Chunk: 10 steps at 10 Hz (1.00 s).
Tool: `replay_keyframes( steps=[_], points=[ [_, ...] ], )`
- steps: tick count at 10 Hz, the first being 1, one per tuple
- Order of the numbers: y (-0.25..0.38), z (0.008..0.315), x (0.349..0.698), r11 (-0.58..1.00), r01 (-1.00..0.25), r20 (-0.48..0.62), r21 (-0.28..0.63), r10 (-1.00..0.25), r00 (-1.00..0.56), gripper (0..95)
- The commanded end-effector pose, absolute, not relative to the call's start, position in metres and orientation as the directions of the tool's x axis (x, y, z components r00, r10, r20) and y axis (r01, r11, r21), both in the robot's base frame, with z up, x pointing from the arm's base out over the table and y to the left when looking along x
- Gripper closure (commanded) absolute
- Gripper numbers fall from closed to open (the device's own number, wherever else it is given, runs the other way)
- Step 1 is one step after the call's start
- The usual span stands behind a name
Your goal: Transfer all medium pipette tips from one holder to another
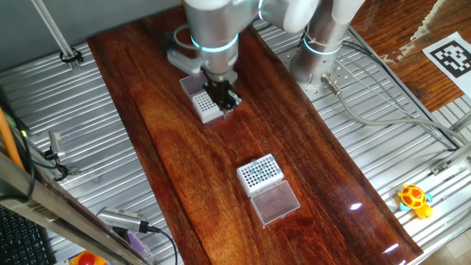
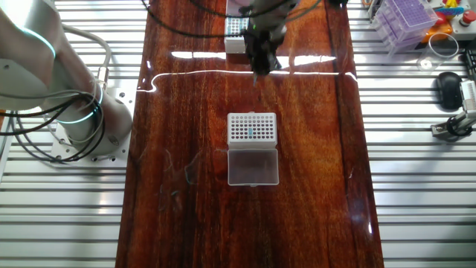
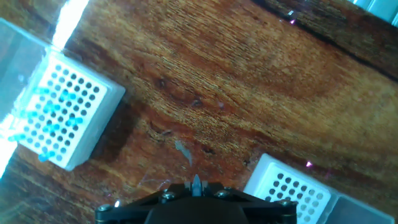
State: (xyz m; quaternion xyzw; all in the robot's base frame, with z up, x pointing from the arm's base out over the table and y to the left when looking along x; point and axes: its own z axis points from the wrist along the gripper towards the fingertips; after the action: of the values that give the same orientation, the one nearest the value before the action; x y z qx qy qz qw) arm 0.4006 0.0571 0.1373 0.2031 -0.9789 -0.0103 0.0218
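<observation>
Hiding its fingers' spacing, black two-finger gripper (image 1: 223, 98) over wooden table (image 1: 309, 162), slim teal-blue medium pipette tips (image 3: 46, 115) clustered in white perforated rack (image 3: 65, 118)

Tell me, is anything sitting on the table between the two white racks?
No, only bare wood lies between the far rack and the near rack, clearest in the other fixed view. The gripper hangs above that stretch.

arm (image 1: 213, 29): reaching down | fingers (image 1: 224, 99): pointing down, nearly closed together
</observation>
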Motion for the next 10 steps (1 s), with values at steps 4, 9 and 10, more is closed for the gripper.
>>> replay_keyframes(
  steps=[4, 9, 10],
  points=[
    [0.015, 0.142, 0.4, 0.921, -0.39, 0.032, 0.018, -0.391, -0.92, 95.0],
    [-0.004, 0.143, 0.4, 0.942, -0.333, 0.032, -0.037, -0.332, -0.943, 95.0],
    [-0.011, 0.145, 0.398, 0.943, -0.33, 0.03, -0.03, -0.329, -0.944, 95.0]
  ],
)
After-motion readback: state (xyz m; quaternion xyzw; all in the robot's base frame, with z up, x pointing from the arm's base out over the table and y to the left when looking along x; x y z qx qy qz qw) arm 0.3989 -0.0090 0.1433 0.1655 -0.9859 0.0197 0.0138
